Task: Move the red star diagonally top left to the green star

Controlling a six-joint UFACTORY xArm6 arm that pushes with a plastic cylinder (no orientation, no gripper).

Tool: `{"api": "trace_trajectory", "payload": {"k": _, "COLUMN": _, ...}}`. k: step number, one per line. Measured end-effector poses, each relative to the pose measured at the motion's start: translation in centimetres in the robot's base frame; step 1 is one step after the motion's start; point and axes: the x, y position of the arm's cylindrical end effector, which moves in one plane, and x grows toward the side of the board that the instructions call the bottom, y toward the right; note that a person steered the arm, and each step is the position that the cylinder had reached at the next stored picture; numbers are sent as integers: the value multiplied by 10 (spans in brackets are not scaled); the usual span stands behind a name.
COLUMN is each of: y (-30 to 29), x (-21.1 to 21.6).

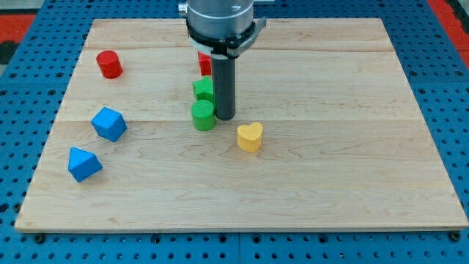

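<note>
Seven blocks lie on the bench [352, 183]: two red, two green, two blue, one yellow heart [250, 137]. Red star [204, 63] sits half-hidden above green star [204, 89], behind green cylinder [203, 115]. My tip [225, 117] touches that cylinder's right, holding nothing.

Partly hidden behind the arm's grey housing [220, 22]: a red block [204, 64], shape not readable. Behind the rod, the right side of a green block [203, 89], shape unclear too. Cut off by the view's top edge: the housing itself. Hidden by neither: my tip [225, 118].
</note>
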Motion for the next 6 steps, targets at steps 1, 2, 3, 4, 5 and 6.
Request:
{"api": "trace_trajectory", "payload": {"k": 1, "y": 25, "x": -49}}
{"api": "trace_trajectory", "payload": {"k": 2, "y": 22, "x": -63}}
{"api": "trace_trajectory", "payload": {"k": 3, "y": 26, "x": -64}}
{"api": "trace_trajectory", "payload": {"k": 4, "y": 37, "x": -114}}
{"api": "trace_trajectory", "payload": {"k": 5, "y": -45, "x": -121}}
{"api": "trace_trajectory", "payload": {"k": 6, "y": -155, "x": -121}}
